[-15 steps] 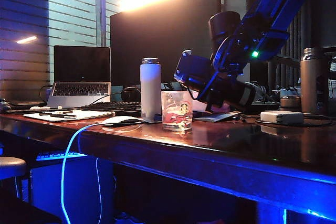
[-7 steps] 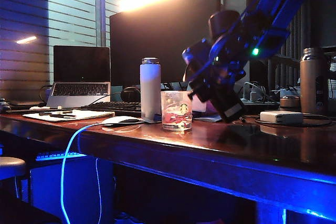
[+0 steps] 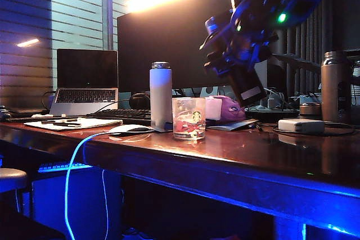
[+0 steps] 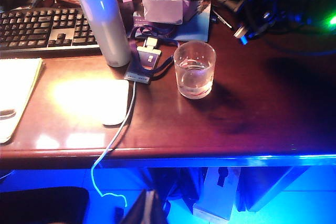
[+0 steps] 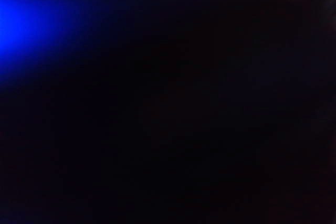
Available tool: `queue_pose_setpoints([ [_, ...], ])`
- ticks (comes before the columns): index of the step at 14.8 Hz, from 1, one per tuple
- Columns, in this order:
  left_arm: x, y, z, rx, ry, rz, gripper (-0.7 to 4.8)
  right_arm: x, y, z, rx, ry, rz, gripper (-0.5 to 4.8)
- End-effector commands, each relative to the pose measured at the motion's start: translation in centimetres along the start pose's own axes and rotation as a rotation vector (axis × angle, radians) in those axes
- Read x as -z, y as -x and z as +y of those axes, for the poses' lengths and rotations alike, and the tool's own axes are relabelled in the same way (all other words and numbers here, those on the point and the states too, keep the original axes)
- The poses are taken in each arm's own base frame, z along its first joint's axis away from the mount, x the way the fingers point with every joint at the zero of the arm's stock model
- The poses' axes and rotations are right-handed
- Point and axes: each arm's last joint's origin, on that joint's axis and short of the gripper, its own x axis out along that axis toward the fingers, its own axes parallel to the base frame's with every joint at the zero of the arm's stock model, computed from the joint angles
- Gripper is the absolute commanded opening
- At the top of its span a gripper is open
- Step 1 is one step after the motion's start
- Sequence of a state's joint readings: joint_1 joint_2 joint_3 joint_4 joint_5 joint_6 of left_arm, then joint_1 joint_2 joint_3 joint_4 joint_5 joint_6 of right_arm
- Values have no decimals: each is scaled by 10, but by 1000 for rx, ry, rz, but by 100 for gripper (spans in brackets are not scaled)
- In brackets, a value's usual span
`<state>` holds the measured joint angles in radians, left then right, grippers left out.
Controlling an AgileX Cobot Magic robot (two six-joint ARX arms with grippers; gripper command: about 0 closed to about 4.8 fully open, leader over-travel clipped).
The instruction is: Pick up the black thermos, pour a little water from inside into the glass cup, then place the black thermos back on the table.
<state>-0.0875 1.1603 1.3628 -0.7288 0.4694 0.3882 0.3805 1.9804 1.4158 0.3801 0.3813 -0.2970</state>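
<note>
Exterior view shows the right gripper (image 3: 239, 63) clasping the black thermos (image 3: 246, 82) aloft, near upright, beyond the glass cup (image 3: 189, 118) holding water; judged: pour done, lowering to the table (image 3: 236, 155) remains; left gripper unseen, fingers shut on nothing.

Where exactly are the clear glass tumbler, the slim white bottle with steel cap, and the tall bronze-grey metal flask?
clear glass tumbler (image 3: 189, 118), exterior view, printed side wall.
slim white bottle (image 3: 161, 96), exterior view, mid body.
bronze-grey metal flask (image 3: 336, 88), exterior view, mid body.
</note>
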Motion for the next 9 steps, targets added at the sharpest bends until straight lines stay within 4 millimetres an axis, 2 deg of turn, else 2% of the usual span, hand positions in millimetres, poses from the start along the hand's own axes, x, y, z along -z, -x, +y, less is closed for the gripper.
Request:
queue_pose_setpoints([
  [1, -3, 2, -1, -2, -7, -19, -5, -25, 12, -14, 36, -62, -94, 8],
  [3, -3, 2, -1, -2, -7, -19, -5, -26, 25, -22, 18, -85, -112, 8],
  [5, -3, 2, -1, -2, -7, -19, -4, -11, 50, -34, 16, -124, -132, 8],
  [7, -3, 2, -1, -2, -7, -19, -5, 7, 70, -37, -26, -192, -129, 8],
  [9, -3, 2, 0, -2, -7, -20, -5, 27, 82, -36, -50, -277, -167, 8],
])
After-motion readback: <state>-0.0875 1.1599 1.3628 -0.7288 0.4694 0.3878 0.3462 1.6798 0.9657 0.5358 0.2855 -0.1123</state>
